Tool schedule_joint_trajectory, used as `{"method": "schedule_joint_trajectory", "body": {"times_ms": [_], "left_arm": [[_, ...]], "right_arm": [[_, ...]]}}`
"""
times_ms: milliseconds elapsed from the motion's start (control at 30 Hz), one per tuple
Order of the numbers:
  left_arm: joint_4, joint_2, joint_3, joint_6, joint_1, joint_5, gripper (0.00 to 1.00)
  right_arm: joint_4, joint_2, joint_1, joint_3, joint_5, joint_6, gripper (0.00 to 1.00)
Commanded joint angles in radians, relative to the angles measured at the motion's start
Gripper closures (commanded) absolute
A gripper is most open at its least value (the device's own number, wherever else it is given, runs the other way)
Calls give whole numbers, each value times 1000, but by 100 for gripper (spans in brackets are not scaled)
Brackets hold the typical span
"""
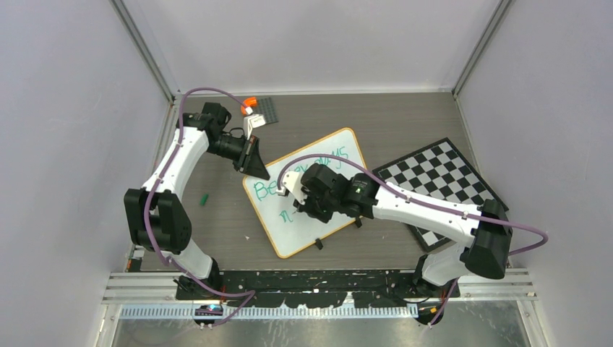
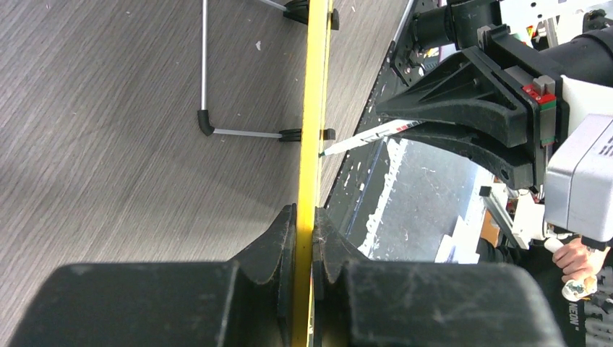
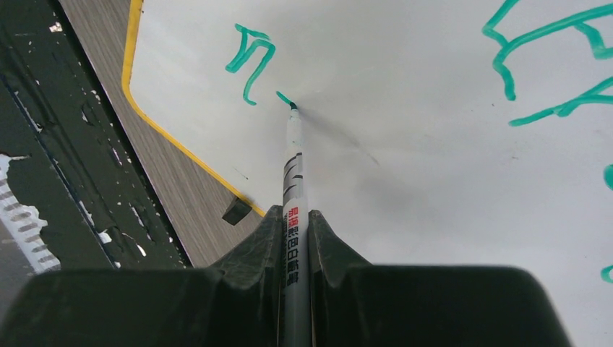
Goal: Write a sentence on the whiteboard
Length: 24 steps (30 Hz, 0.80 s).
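Right gripper (image 3: 295, 220) is closed tight on marker (image 3: 292, 166), tip touching whiteboard (image 3: 434, 217) beside the sentence (image 3: 249, 61), near the yellow edge; bare white is left beyond. Left gripper (image 2: 305, 224) is pinched onto that edge.

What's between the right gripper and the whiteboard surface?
A marker: the right gripper is shut on it, its green tip touching the whiteboard. Shows in the right wrist view.
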Motion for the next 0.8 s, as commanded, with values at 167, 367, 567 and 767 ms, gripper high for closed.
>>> {"method": "schedule_joint_trajectory", "body": {"times_ms": [167, 367, 567, 767], "left_arm": [[21, -10, 7, -31, 1, -46, 100], [18, -11, 11, -29, 1, -47, 100], [19, -12, 4, -24, 0, -47, 100], [20, -9, 4, -22, 0, -48, 100]], "right_arm": [[4, -21, -36, 76, 41, -25, 100], [3, 11, -35, 113, 6, -16, 100], [1, 32, -26, 109, -39, -4, 100], [4, 32, -12, 71, -52, 6, 100]]}}
